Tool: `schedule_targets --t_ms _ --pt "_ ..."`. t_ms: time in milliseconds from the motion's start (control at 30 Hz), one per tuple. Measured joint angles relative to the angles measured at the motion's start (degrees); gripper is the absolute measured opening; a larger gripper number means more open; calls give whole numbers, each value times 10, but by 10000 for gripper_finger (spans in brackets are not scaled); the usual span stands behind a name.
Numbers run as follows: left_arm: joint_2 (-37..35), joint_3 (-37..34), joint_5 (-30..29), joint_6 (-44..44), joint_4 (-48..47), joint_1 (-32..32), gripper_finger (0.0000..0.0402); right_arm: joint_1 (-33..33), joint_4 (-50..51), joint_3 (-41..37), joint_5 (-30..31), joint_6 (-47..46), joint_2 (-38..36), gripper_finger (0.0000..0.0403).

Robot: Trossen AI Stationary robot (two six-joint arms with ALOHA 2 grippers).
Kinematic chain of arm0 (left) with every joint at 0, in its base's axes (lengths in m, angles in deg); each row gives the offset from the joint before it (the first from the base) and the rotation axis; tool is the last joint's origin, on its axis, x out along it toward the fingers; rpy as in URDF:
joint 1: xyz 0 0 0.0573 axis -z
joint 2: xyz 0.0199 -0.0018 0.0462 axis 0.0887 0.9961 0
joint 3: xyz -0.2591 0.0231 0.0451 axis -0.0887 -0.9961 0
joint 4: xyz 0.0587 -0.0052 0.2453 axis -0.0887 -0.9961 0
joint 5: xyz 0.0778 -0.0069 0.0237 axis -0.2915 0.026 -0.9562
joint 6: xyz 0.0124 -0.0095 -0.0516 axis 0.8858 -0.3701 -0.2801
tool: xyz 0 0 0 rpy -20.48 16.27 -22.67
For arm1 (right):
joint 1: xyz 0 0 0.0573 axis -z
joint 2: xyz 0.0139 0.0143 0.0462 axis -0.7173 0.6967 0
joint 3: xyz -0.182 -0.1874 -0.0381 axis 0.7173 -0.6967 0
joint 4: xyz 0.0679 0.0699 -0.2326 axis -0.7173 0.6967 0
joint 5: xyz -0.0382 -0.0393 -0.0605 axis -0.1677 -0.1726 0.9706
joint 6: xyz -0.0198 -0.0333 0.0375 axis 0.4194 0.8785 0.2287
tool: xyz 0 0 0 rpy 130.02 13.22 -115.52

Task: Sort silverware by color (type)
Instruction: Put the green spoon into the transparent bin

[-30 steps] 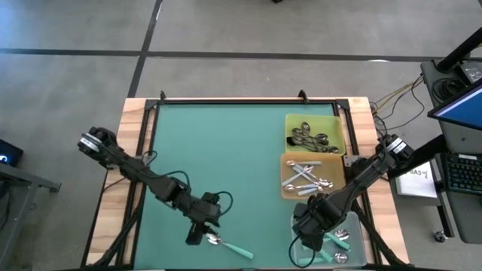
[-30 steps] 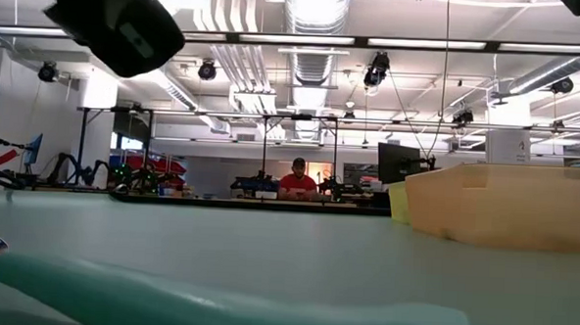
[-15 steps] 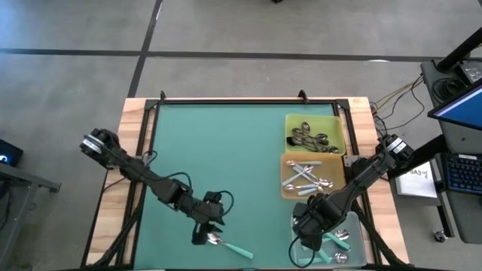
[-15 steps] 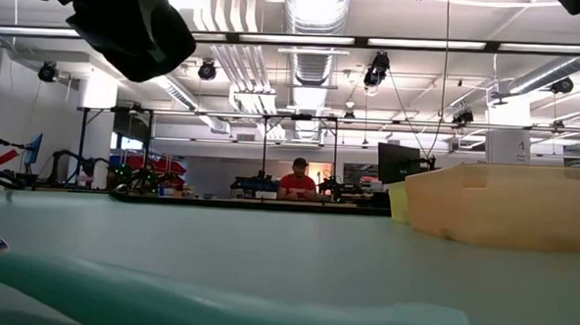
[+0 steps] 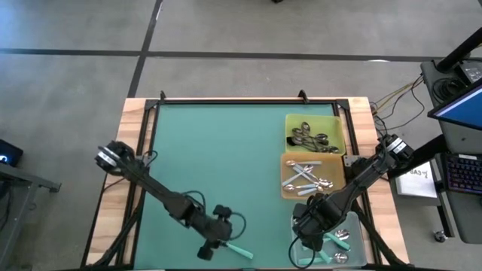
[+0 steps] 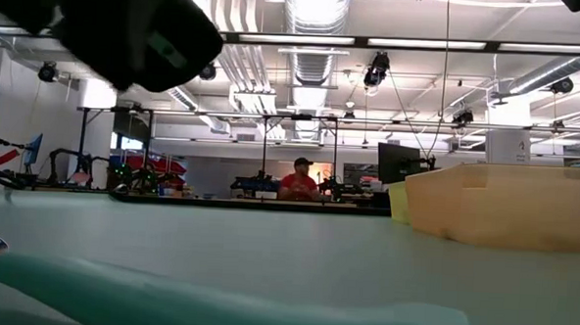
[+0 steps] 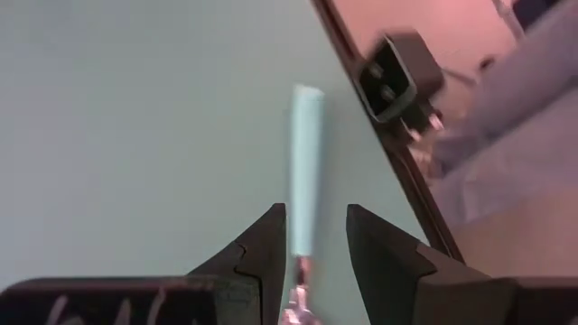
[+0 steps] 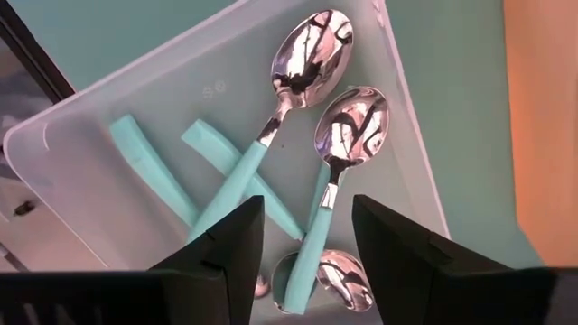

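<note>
One teal-handled spoon (image 5: pixel 239 249) lies flat on the green mat near the table's near edge. In the low view its handle (image 6: pixel 215 301) fills the foreground. My left gripper (image 7: pixel 312 248) hovers open right over it and slants down. Its fingers stand on either side of the spoon's neck (image 7: pixel 299 275) and the handle (image 7: pixel 305 171) runs out ahead between them; in the high view the gripper (image 5: pixel 215 242) covers the bowl. My right gripper (image 8: pixel 307 235) waits open above the clear tray (image 8: pixel 54 135), which holds several teal-handled spoons (image 8: pixel 298 72).
A yellow tray (image 5: pixel 334 124) with dark spoons sits at the far right, and an orange tray (image 5: pixel 286 188) with light blue spoons sits just nearer. The clear tray (image 5: pixel 355 226) is at the near right corner. The mat's middle and left are bare. A camera block (image 7: pixel 397 77) stands at the table's edge.
My left gripper has moved toward the table's near edge and a little right, sinking over the teal spoon until it covers the bowl. The spoon has stayed where it was. My right gripper has kept still.
</note>
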Motion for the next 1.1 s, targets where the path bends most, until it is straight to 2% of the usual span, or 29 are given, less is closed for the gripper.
schedule_targets --t_ms 467,700,967,1100 --pt "108 75 -7 26 -48 21 100 0 0 0 1 10 0 157" --pt "125 98 -59 45 -122 25 88 0 0 0 1 2 0 156" --pt "120 68 -67 3 -154 33 79 0 0 0 1 2 0 153" --pt "121 64 -67 -53 -158 34 74 0 0 0 1 2 0 153"
